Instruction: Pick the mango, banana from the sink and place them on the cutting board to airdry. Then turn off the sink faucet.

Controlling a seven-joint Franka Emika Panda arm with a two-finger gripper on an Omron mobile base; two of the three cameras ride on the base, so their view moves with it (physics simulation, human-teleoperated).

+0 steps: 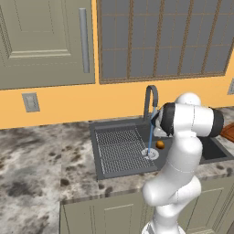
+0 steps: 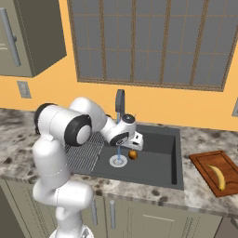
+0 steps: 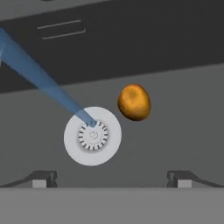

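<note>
Seen from the right side of the base, a ribbed drainboard [image 2: 86, 151] forms the left part of the dark grey sink [image 2: 153, 169], which is set into a speckled stone counter [image 2: 195, 197]. Next comes the dark gooseneck sink faucet [image 2: 119, 103], with a thin blue stream of water [image 2: 118, 154] running onto the round silver drain [image 2: 118, 161], so the tap is on. The white arm reaches across in front of the faucet, and its gripper [image 2: 135, 144] hangs above the basin floor. Through the hand camera the gripper [image 3: 112, 178] has its two dark fingertips [image 3: 43, 178] spread wide apart with nothing between them. The mango [image 3: 134, 102], a round orange fruit, lies on the sink floor just beside the drain [image 3: 92, 135], on its right and apart from the stream. Further right on the counter sits the reddish-brown cutting board [image 2: 204, 165], and the banana [image 2: 216, 176] lies on it, so that fruit looks done. The step in hand appears to be picking up the mango. To do it well, the hand should probably shift until the fruit sits centred between the fingertips, then descend straight down with the fingers kept wide. The fingertips should reach past the fruit's widest part before closing, since a round, wet fruit could roll or squirt away if pinched high or off centre.
</note>
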